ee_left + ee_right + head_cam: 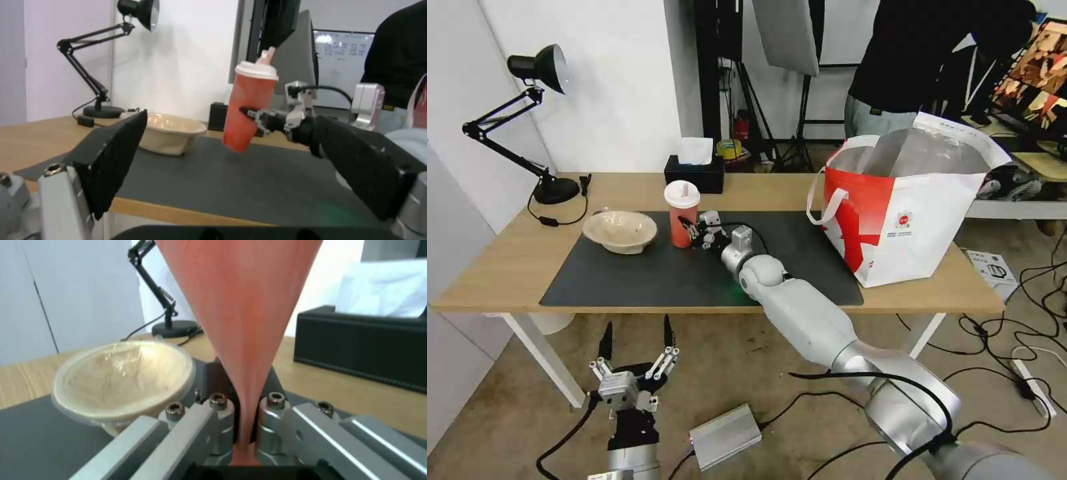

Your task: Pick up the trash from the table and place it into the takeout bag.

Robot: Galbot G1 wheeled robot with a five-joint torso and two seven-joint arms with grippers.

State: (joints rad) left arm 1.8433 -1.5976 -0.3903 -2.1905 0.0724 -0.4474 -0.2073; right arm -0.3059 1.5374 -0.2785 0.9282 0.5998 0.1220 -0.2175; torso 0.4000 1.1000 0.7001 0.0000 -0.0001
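red drink cup (682, 215) with a white lid, pinched at its side by the right gripper (697, 233) and tilted, its base just off the dark grey mat (647, 277) in the left wrist view. the jaws are clamped on the cup's wall. beside it on the mat sits a shallow beige bowl (620, 231), untouched. the takeout bag (904, 213) stands open on the right end of the table (507, 257), well apart from the cup, foil lining showing. no trash is visible inside it from here, though its bottom is hidden. the left gripper (635, 347) is held in front of the table edge with its fingers spread, holding nothing. judging by this, the cup has yet to reach the bag and the bowl remains.
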